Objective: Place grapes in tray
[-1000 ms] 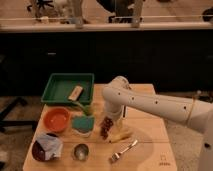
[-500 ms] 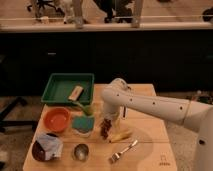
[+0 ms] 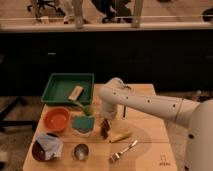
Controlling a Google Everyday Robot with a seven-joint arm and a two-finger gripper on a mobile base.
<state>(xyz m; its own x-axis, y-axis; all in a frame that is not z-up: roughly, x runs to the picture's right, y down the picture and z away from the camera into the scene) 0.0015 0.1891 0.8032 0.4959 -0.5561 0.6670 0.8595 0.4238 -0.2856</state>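
Grapes (image 3: 104, 131) lie on the table (image 3: 150, 127), a dark cluster mid-board, just right of the teal container (image 3: 82, 124) and just left of the yellow corn-like piece (image 3: 120, 136). Gripper (image 3: 105, 121) hangs directly over them, at or very near contact. Whether it is apart or clamped on the cluster cannot be told from this view. Tray (image 3: 52, 86) sits at the table's back-left corner, well apart from the grapes, with a tan piece (image 3: 76, 92) inside. Risks, as I judge them: a bumpy, loose cluster may be pinched by only a few berries and slip on the lift. An off-centre descent could shove it against the teal container or nudge the corn-like piece. The route to the tray runs back and left over the teal container and a small green item (image 3: 88, 109) by the tray's near-right corner. A low carry could clip either one, or catch the tray's raised rim. Orange bowl (image 3: 56, 119) lies left of that line, probably out of the way. Open room: bare tabletop to the right and front-right, save the fork (image 3: 123, 150), and the tray's left half looks free for a drop. Front-left is crowded by the metal cup (image 3: 80, 151) and a dark bowl (image 3: 36, 152).
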